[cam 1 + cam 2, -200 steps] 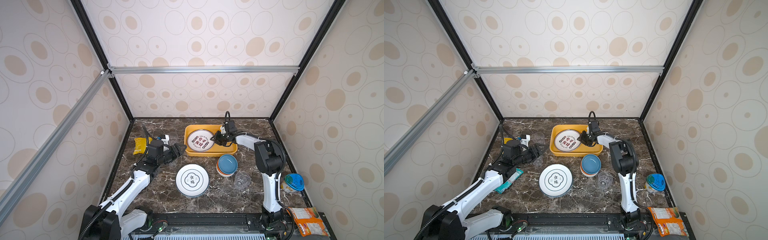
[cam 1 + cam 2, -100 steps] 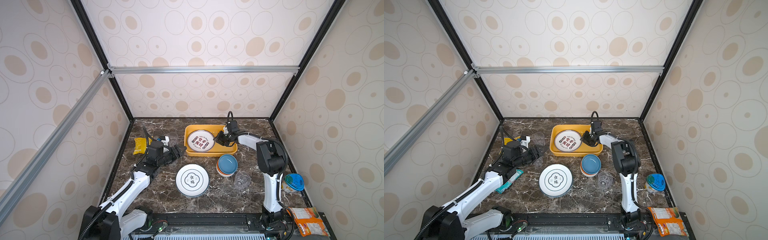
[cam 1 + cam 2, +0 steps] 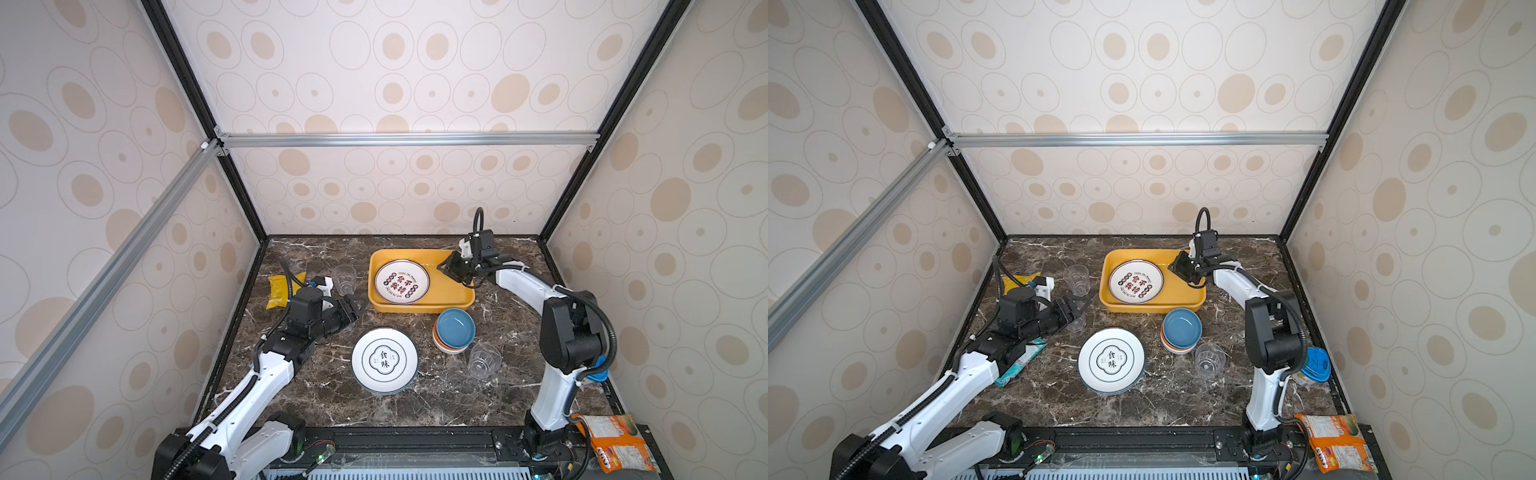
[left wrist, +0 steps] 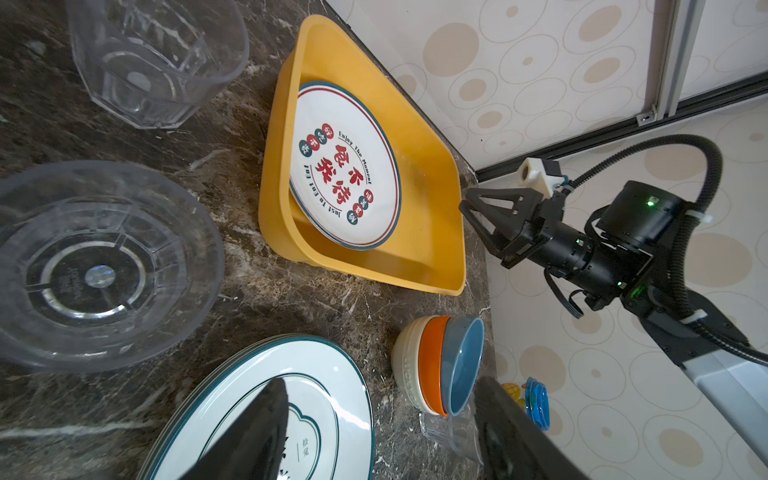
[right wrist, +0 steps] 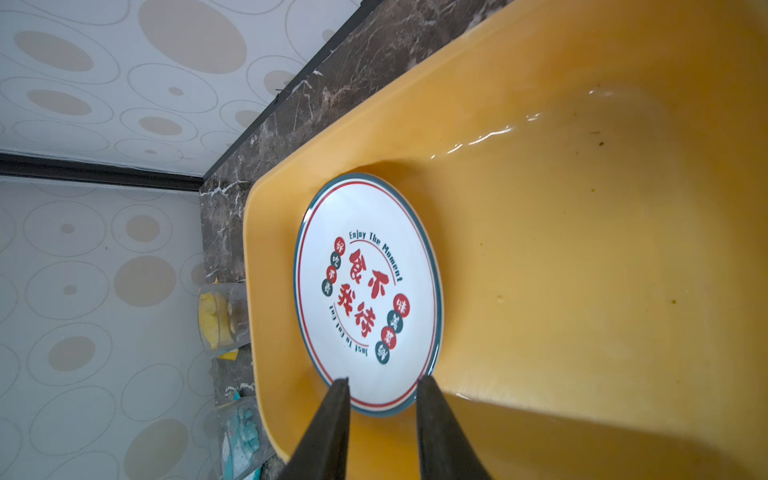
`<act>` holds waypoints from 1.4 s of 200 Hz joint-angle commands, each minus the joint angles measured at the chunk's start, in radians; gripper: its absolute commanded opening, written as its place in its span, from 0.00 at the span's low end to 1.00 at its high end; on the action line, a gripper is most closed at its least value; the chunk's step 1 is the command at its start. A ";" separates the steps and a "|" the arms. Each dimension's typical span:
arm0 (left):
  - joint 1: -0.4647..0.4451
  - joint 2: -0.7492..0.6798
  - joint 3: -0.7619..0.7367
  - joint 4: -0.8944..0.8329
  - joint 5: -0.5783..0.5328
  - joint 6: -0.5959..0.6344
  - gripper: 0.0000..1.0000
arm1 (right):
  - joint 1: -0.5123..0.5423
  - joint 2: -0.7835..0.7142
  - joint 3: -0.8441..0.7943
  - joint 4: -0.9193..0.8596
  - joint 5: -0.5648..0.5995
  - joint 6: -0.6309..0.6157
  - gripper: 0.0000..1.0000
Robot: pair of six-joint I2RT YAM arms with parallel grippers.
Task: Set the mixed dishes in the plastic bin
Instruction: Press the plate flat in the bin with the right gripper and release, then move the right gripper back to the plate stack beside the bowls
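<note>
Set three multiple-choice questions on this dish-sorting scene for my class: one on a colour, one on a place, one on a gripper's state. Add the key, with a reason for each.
1. The top bowl in the stack of bowls is:
A. orange
B. white
C. blue

2. The red-lettered plate lies:
A. on the stack of bowls
B. flat in the plastic bin
C. on edge against the stack of bowls

3. The right gripper is:
A. open, holding nothing
B. shut on the red-lettered plate
C. shut on a bowl

Key:
1 C: a blue bowl sits on top, with orange and white bowls beneath it.
2 B: the bin's yellow walls surround the plate in both top views.
3 A: in the right wrist view its fingers stand apart with nothing between them.
</note>
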 commanded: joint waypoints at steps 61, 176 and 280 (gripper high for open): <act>0.005 -0.022 0.004 -0.153 -0.039 0.072 0.71 | 0.016 -0.290 -0.191 -0.127 -0.063 -0.086 0.41; 0.001 -0.044 -0.036 -0.243 -0.041 0.113 0.68 | 0.222 -0.468 -0.285 -0.242 -0.012 -0.124 0.44; -0.017 -0.028 -0.122 -0.227 -0.030 0.094 0.66 | 0.424 -0.387 -0.317 -0.258 0.075 -0.122 0.45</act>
